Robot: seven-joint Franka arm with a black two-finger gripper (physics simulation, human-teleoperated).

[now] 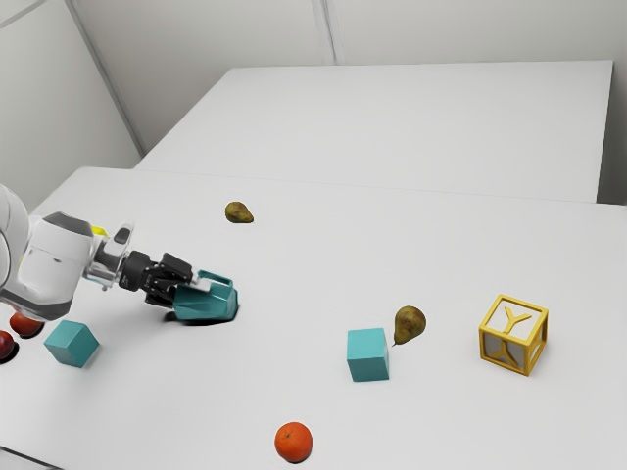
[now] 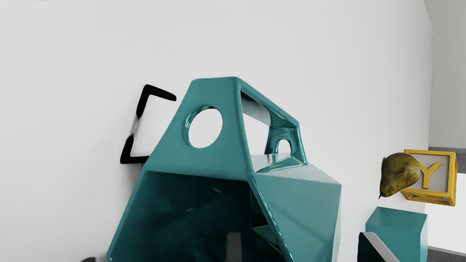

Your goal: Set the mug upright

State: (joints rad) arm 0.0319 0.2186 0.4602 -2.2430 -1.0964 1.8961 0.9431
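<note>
Gripper [image 2: 304,249]: released, fingers apart, one inside the mouth of the mug [image 2: 298,213], the other outside its wall. The mug lies on its side immediately ahead of the gripper, mouth facing it, long axis leading away; righting it should mean swinging that mouth upward. Shell glossy, teal, faceted; handle [image 2: 214,87] angular, pierced. Farther out: smooth teal cube [image 2: 397,227], mottled pear [image 2: 399,173], yellow-framed letter block [image 2: 433,174].

The smooth white table [image 1: 294,362] bears a glossy, faceted teal mug [image 1: 205,303] on its side; a teal cube [image 1: 72,344] near one round red fruit [image 1: 26,324] and a second red fruit [image 1: 5,345]; another teal cube [image 1: 368,354] just beside a brown-green pear [image 1: 409,324]; a yellow-framed grey block [image 1: 513,335] lettered Y; a round orange fruit [image 1: 294,443]; a second mottled pear [image 1: 238,212], well apart.
</note>
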